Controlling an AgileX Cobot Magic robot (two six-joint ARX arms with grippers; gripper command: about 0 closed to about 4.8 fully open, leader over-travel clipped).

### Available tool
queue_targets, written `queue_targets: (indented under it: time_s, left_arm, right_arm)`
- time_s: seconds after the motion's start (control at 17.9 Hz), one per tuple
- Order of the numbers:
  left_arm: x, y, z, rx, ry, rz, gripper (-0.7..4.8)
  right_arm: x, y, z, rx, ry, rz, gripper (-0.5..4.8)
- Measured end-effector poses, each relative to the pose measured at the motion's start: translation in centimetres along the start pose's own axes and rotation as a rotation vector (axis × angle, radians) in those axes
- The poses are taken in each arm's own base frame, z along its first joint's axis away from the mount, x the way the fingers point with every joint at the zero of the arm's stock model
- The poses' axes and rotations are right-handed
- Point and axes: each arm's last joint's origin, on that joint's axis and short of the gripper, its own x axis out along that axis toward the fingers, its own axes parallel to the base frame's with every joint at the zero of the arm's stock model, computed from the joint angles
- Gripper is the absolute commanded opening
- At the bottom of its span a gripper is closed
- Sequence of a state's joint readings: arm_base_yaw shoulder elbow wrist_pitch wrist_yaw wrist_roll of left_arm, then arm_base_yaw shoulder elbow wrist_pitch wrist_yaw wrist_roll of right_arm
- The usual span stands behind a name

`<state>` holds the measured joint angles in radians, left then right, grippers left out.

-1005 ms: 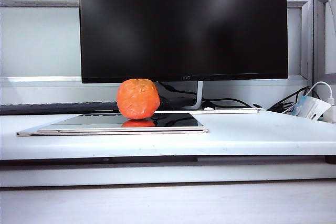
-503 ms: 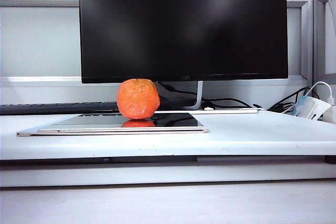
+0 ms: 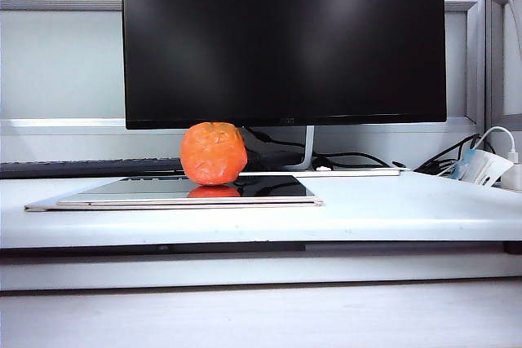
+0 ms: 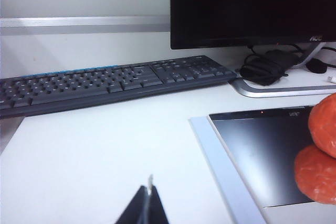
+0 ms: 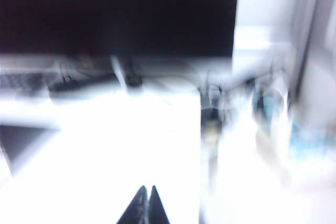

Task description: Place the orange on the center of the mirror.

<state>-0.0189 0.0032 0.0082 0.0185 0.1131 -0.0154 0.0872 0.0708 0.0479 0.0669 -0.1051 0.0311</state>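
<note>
From my seat at the remote station I take the mirror [image 3: 196,191] as my landmark: it lies flat on the white worktop [image 3: 391,209], its pale rim facing me. Left of the mirror and behind it I see the black keyboard [image 4: 110,80] running along the back of the worktop, well apart from the mirror's edge. The left tool [image 4: 146,203] hangs over bare worktop left of the mirror, its two dark fingers pressed together with nothing between them — it touches nothing I can make out. On the mirror itself sits the orange [image 3: 214,153], roughly midway along the mirror's width and toward its back edge as the exterior view shows it, with its reddish reflection directly beneath it in the glass. Behind the mirror stands the big black monitor [image 3: 284,38], its stand foot just beyond the mirror's far edge. Right of the mirror, cables and a white adapter [image 3: 483,167] lie at the far end of the worktop. The right tool [image 5: 145,205] shows only in its own blurred wrist view — fingers closed tip to tip, empty, over white worktop right of the mirror.
</note>
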Motion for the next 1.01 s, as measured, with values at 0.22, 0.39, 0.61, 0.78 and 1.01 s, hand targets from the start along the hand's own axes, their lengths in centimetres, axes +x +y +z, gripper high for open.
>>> queue_targets:
  time_s: [0.22,0.39,0.61,0.78,1.01]
  left_arm:
    - [0.00,0.00,0.00,0.000,0.000,0.000,-0.05]
    - [0.00,0.00,0.00,0.000,0.000,0.000,-0.05]
    - [0.00,0.00,0.00,0.000,0.000,0.000,-0.05]
    - [0.00,0.00,0.02,0.000,-0.001,0.000,-0.05]
    - [0.00,0.00,0.00,0.000,0.000,0.000,-0.05]
  right_arm:
    - [0.01,-0.52,-1.04,0.015,0.013,-0.049,-0.01]
    - [-0.01,-0.71,-1.29,0.020,0.040,-0.068,-0.01]
    - [-0.03,-0.76,-1.32,0.020,0.042,-0.073,-0.01]
    - [-0.14,-0.74,-1.21,0.018,0.028,-0.072,-0.01]
    - [-0.18,-0.74,-1.16,0.018,0.022,-0.072,-0.01]
